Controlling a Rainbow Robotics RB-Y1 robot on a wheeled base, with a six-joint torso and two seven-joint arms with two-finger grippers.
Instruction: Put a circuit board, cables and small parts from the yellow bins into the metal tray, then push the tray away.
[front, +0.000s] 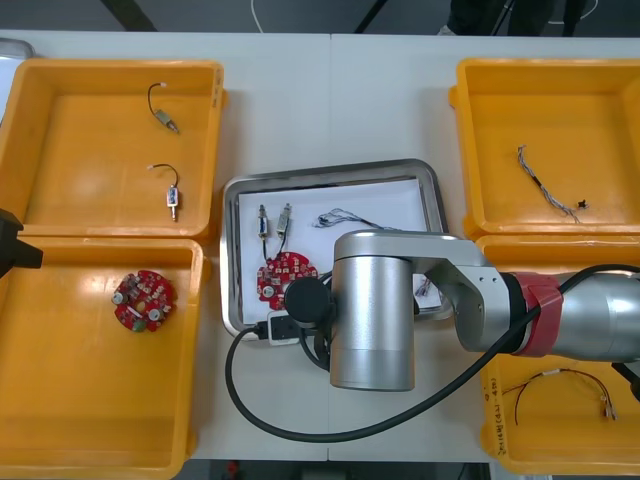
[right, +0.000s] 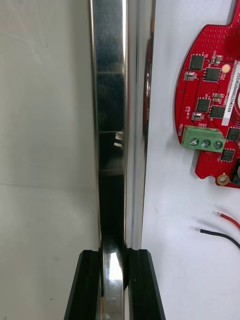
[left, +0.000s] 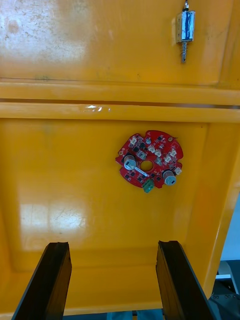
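The metal tray (front: 330, 168), white inside, lies at the table's middle. It holds a round red circuit board (front: 283, 277), two small metal parts (front: 273, 220) and a twisted blue and white cable (front: 340, 217). My right arm (front: 375, 310) reaches over the tray's near edge. In the right wrist view my right gripper (right: 114, 255) is shut on the tray's shiny rim (right: 112, 100), with the circuit board (right: 212, 105) and red and black wire ends (right: 222, 227) just inside. My left gripper (left: 112, 280) hangs open over the near left bin, above another circuit board (left: 149, 160).
The far left yellow bin (front: 60, 70) holds two small metal parts with black cables (front: 165, 118). A circuit board (front: 143, 300) lies in the near left bin. The far right bin holds a twisted cable (front: 545, 185), the near right one a thin dark cable (front: 560, 385).
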